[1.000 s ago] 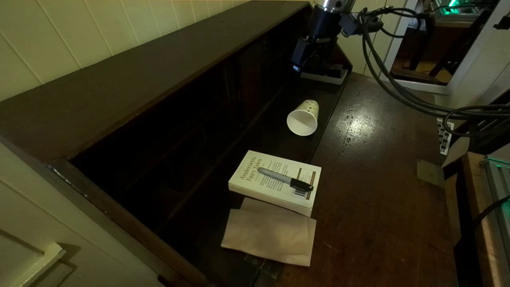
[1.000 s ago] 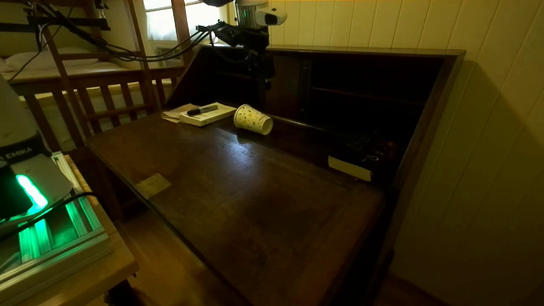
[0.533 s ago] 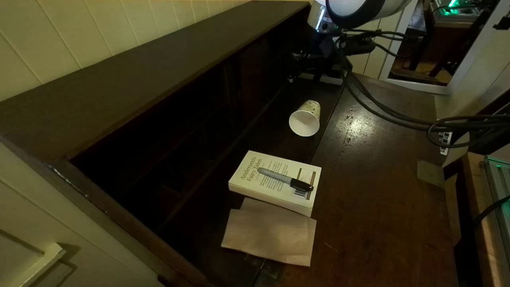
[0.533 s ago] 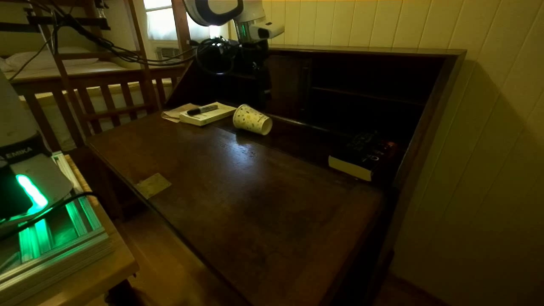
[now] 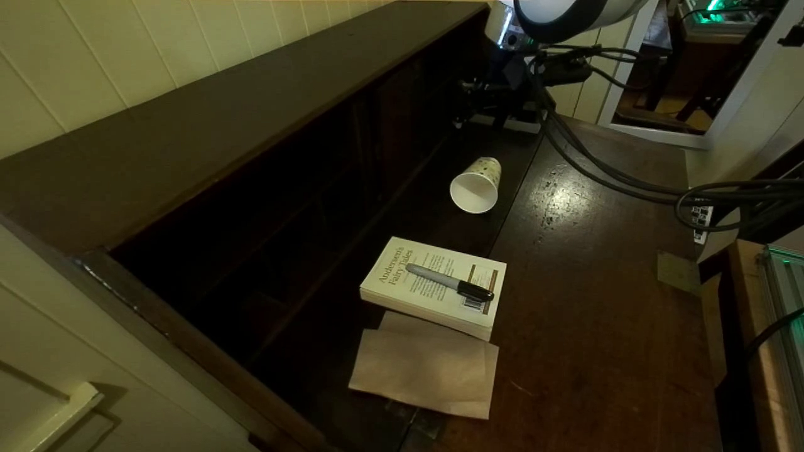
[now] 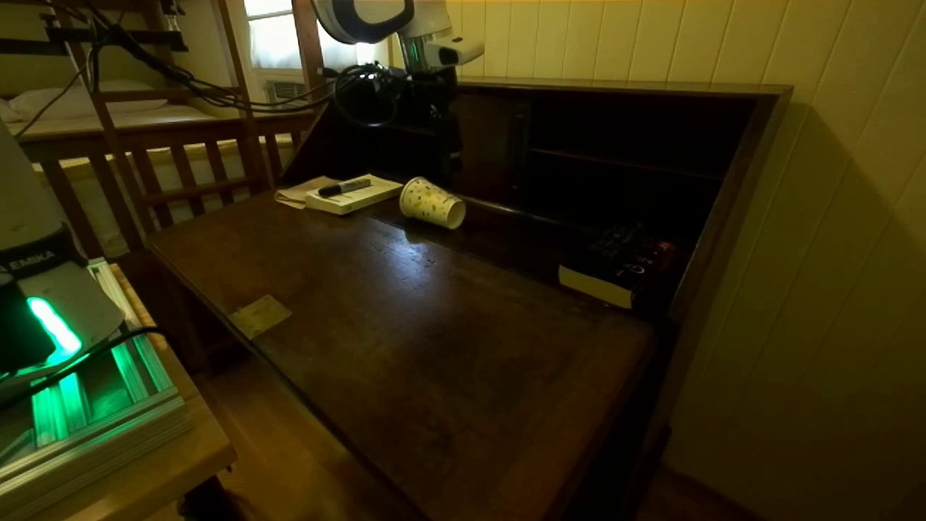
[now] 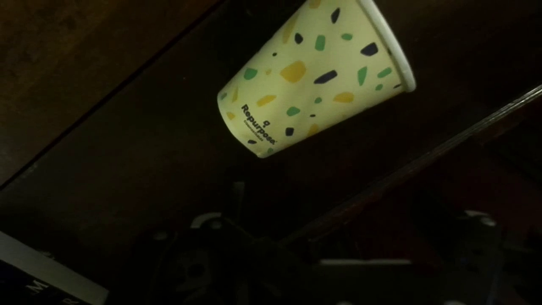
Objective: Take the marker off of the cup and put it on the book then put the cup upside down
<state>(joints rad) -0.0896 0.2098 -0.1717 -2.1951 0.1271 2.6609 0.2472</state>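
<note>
- Against half a second ago, the Repurpose paper cup [image 5: 475, 183] has shifted slightly toward the dark compartments [image 5: 301, 213]; it lies on its side, mouth toward the Andersen's Fairy Tales paperback [image 5: 421, 294], base toward a thick black book [image 6: 618, 264].
- The Panda arm [image 6: 427, 22] stands as it did half a second ago, lower than a second ago in both exterior views.
- The gripper [image 7: 345, 220] is dim in the wrist view, yet its fingers stand wide apart, with the desk showing between them; the cup lies beyond them, base end nearer.
- The marker [image 5: 449, 281], grey with a black cap, lies on the paperback, and the tan paper [image 5: 424, 370] lies right beside that book; both are unmoved.
- A seam [image 5: 515, 201] in the wood runs just beside the cup on the front side, and a ledge [image 7: 487, 121] follows the compartments behind it.
- Beyond the seam, a broad stretch of desktop [image 5: 597, 301] reaches to the front edge.
- A shorter strip of wood shows between cup and paperback; the black book sits well apart from the cup.
</note>
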